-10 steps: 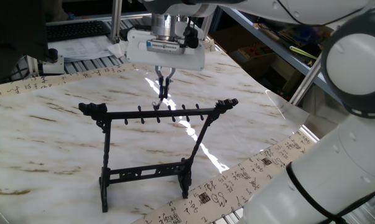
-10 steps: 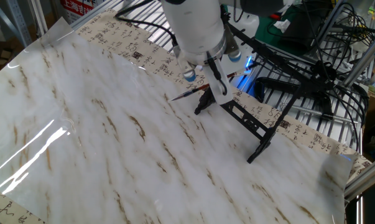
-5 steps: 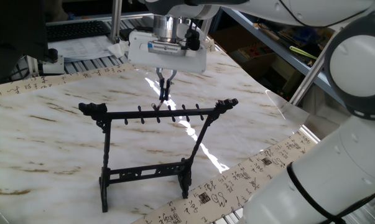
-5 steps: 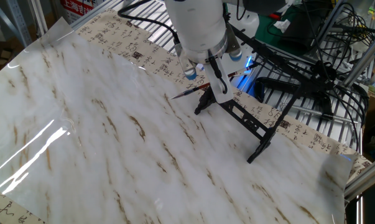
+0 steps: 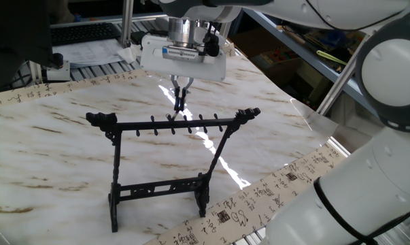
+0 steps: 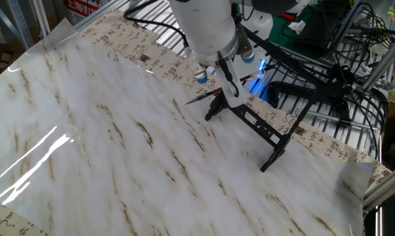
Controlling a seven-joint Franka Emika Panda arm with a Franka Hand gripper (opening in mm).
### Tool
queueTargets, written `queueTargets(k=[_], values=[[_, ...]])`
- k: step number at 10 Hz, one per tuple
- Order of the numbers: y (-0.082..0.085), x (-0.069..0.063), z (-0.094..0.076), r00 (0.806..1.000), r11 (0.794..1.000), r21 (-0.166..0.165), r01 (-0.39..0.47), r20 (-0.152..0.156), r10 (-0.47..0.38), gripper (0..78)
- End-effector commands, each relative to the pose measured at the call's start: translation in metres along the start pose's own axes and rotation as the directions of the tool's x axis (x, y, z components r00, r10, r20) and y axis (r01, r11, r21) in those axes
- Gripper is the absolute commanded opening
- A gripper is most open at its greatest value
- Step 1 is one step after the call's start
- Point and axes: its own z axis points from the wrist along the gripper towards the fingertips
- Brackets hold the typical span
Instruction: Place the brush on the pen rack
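The black pen rack (image 5: 171, 126) stands upright on the marble table, its peg bar running left to right. In the other fixed view the rack (image 6: 257, 124) stands near the far table edge, its top partly hidden by my arm. My gripper (image 5: 179, 95) hangs just behind and slightly above the middle of the peg bar, shut on the thin dark brush (image 6: 198, 98). The brush lies about level, its dark tip pointing away from the rack over the table. In one fixed view the brush (image 5: 178, 103) shows almost end-on. The gripper (image 6: 217, 90) holds it near its middle.
Calligraphy paper strips (image 5: 272, 194) line the table edges. A keyboard (image 5: 82, 33) and papers lie behind the table. Cables and metal frame bars (image 6: 328, 78) crowd the space beyond the rack. My arm's large white links (image 5: 388, 82) stand at the right.
The gripper with the brush has barely moved. The rack has not moved.
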Motion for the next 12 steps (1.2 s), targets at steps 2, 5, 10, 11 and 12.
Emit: queueTargets(k=[2, 5, 10, 11, 12], values=[[-0.003, 0.004, 0.005, 1.000, 1.000, -0.012, 0.004, -0.010, -0.004, 1.1], [-0.005, 0.006, 0.009, 1.000, 1.000, -0.016, 0.013, -0.007, -0.013, 1.1], [-0.006, 0.008, 0.012, 1.000, 1.000, -0.013, 0.013, 0.021, -0.013, 1.1], [-0.006, 0.008, 0.013, 1.000, 1.000, -0.012, 0.012, 0.029, -0.012, 1.1], [-0.007, 0.009, 0.014, 0.999, 1.000, -0.011, 0.011, 0.041, -0.010, 1.1]])
